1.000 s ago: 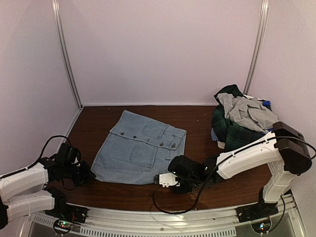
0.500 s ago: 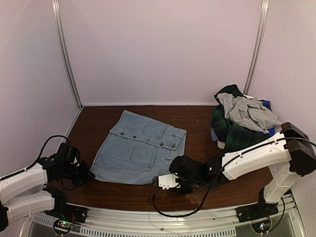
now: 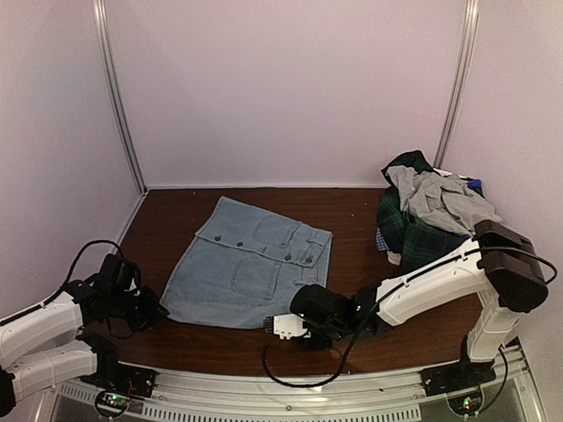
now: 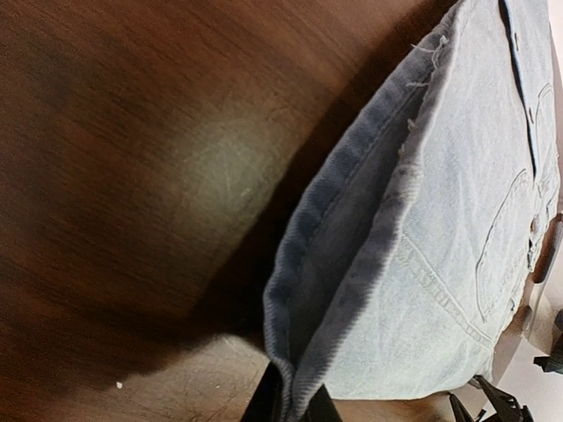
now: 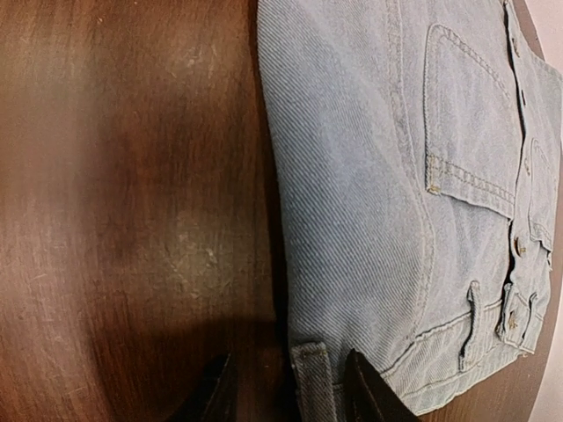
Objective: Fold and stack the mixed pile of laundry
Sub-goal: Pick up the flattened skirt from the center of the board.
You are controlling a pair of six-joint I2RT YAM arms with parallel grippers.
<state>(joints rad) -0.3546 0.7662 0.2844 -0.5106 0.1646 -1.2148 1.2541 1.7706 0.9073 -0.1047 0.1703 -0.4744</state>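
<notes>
Mixed laundry pile [image 3: 429, 220] sits in a rumpled heap at the far right of the table [image 3: 352, 220]. It's dark green-navy plaid at the base with a grey piece draped on top, and bits of bright blue and white show at the edges. Light-blue denim skirt [image 3: 249, 264] lies well apart, spread flat mid-table with pockets and buttons up and its near-left hem corner raised.

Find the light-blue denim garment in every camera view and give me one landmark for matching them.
Top external: denim garment lies flat, centre-left on the table.
Left wrist: it fills the right half; left gripper pinches its hem corner at the bottom.
Right wrist: it fills the right side; right gripper straddles a corner, jaws apart.
Shared landmark: the row of buttons.
</notes>
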